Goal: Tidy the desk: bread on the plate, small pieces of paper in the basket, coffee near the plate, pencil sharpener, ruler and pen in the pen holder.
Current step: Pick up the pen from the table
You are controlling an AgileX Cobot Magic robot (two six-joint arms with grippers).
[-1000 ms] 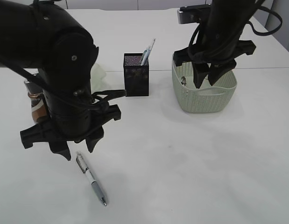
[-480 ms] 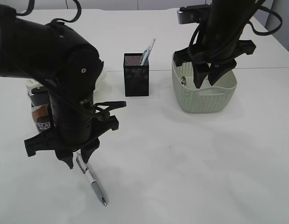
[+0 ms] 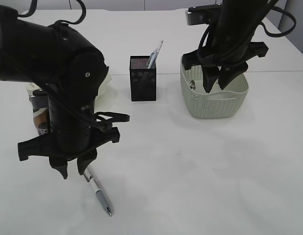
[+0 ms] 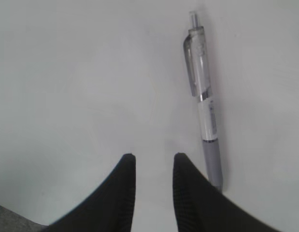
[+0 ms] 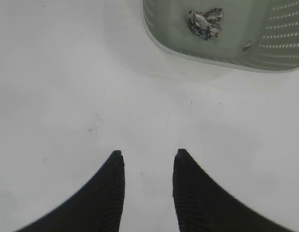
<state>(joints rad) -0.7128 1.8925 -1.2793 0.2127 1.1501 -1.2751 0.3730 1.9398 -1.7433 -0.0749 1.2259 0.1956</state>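
My left gripper hangs low over the desk with its jaws parted by a narrow gap and nothing between them. The pen lies just beside my right fingertip, outside the gap, running away from me nearly parallel to the fingers. I judge that I am lined up along its length but set off to one side, so I must shift right before closing. The pen is slim and round, with a clear plastic clip end farthest from me, a white middle and a grey grip nearest me; smooth as it looks, it will likely roll if I nudge it.

My right gripper has its jaws parted too, and it grips nothing; the outside camera shows it poised at the basket. That tub is pale green plastic with perforated walls, and a crumpled scrap of paper lies on its floor.

The pen holder, a black dotted box, stands well ahead of my left tool. The coffee stands close at my left arm's far side, partly hidden.
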